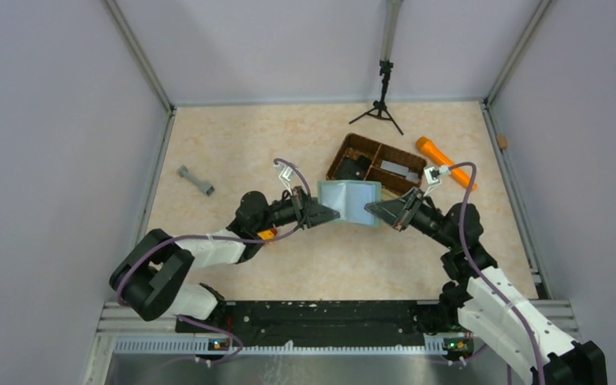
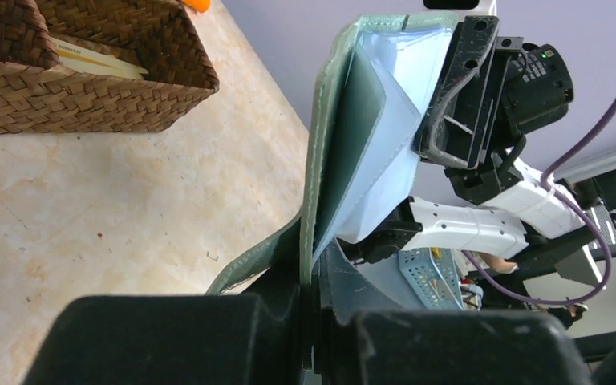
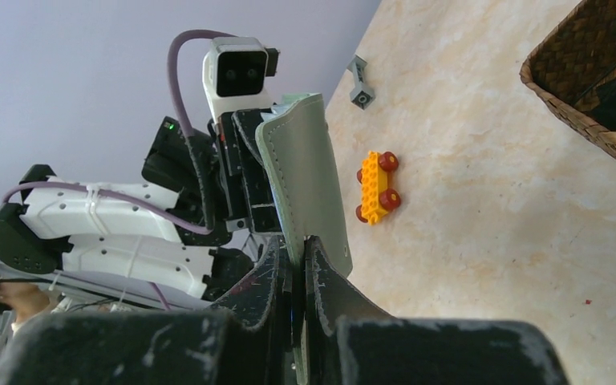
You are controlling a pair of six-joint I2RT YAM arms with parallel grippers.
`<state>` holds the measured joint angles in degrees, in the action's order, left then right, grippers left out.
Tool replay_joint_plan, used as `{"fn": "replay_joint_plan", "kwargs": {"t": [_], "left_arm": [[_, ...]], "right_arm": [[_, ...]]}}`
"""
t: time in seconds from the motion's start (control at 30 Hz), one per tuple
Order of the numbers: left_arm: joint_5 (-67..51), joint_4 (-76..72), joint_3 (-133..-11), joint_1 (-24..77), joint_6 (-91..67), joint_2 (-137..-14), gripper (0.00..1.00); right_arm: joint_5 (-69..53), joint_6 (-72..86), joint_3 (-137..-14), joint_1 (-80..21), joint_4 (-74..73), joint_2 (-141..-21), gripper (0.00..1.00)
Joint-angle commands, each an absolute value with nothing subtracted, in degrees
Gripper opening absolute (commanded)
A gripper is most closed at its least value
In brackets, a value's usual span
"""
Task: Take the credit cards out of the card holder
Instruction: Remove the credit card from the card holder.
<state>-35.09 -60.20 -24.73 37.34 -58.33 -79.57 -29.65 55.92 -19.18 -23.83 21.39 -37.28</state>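
Top view: card holder (image 1: 351, 200) is open, lifted above the table (image 1: 233, 144) at centre, just near of the brown basket (image 1: 377, 164). Left gripper (image 1: 333, 214) pinches its left edge, right gripper (image 1: 371, 208) pinches its right edge. An orange tube (image 1: 441, 159) lies right of the basket, a grey piece (image 1: 195, 180) sits far left, and a small tripod (image 1: 382, 100) stands at the far edge.

Left wrist view: left gripper (image 2: 309, 277) is clamped on the holder's green edge. The card holder (image 2: 353, 136) stands spread, pale blue inside, and the right gripper (image 2: 465, 88) grips the opposite flap. The basket (image 2: 88, 64) is at upper left, on the table.

Right wrist view: right gripper (image 3: 295, 257) is closed tight on the flap of the card holder (image 3: 305, 176), outer grey-green side showing. The left gripper (image 3: 233, 168) is behind it. A yellow toy brick (image 3: 377, 186) lies on the table, apart from the holder. Cannot tell whether cards are inside.
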Motion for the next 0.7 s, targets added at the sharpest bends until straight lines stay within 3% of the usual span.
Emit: {"fn": "replay_joint_plan", "kwargs": {"t": [0.0, 0.37, 0.5, 0.57, 0.67], "left_arm": [[-33.34, -55.02, -29.87, 39.47, -53.84, -78.51, 0.00], [-29.25, -45.86, -32.83, 42.37, -48.31, -77.23, 0.00], [-28.95, -43.86, -32.95, 42.36, -47.15, -76.52, 0.00], [-28.46, -43.22, -32.94, 42.37, -46.80, -76.13, 0.00], [-26.22, -41.45, -32.95, 42.23, -46.73, -75.40, 0.00]], "right_arm": [[-33.91, 55.36, -21.60, -24.77, 23.31, -38.78, 0.00], [-33.93, 52.52, -22.30, -28.04, 24.63, -42.02, 0.01], [-32.80, 51.43, -22.32, -28.04, 23.21, -41.46, 0.28], [-32.43, 51.22, -22.22, -28.03, 23.00, -41.04, 0.33], [-31.77, 50.20, -22.44, -28.04, 21.61, -39.96, 0.33]]}}
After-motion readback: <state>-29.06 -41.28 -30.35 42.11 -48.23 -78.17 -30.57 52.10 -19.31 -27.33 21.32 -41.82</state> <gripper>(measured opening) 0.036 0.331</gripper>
